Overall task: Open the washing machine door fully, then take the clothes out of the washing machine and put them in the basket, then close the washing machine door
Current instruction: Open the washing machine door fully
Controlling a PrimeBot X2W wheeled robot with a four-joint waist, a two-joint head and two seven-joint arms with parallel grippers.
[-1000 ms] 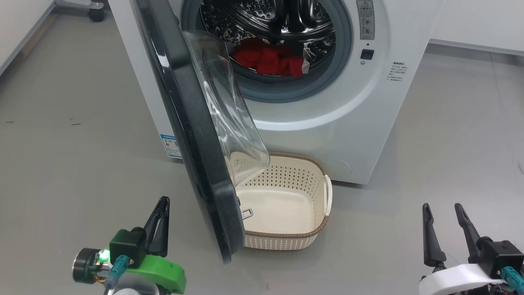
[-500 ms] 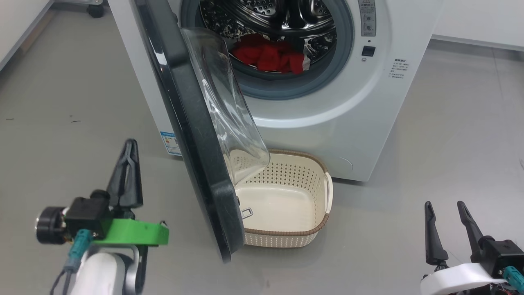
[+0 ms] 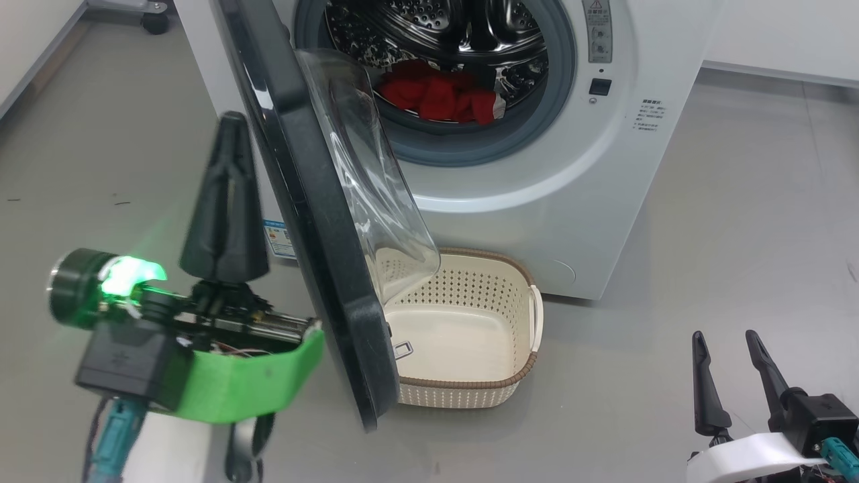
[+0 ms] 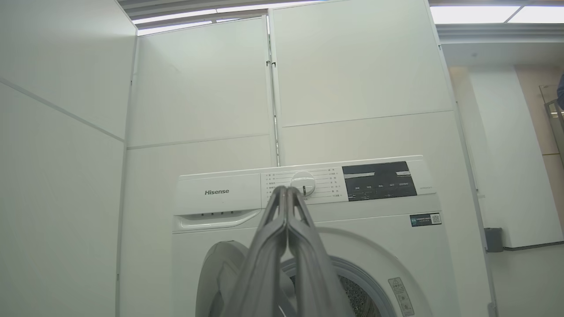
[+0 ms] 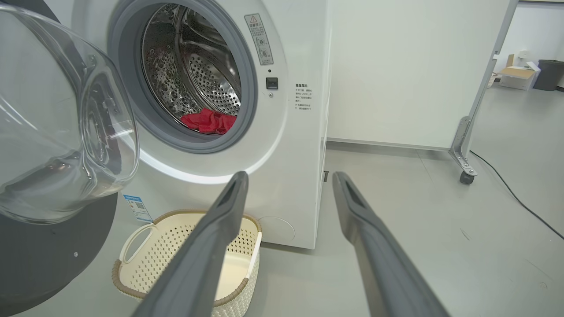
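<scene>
Left gripper [image 3: 229, 124], pinched shut on nothing, points up just beside the part-open washing machine door [image 3: 315, 221] — right gripper [image 3: 725, 337] spread wide, empty — with red clothes [image 3: 439, 97] inside the washing machine [image 3: 570, 201], basket [image 3: 470, 388] on the floor [image 3: 704, 235] below.

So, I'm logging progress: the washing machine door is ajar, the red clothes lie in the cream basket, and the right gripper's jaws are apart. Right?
Not quite: the head view shows the red clothes lying in the drum of the washing machine, not in the cream basket. The washing machine door is ajar and the jaws of the right gripper are apart.
</scene>
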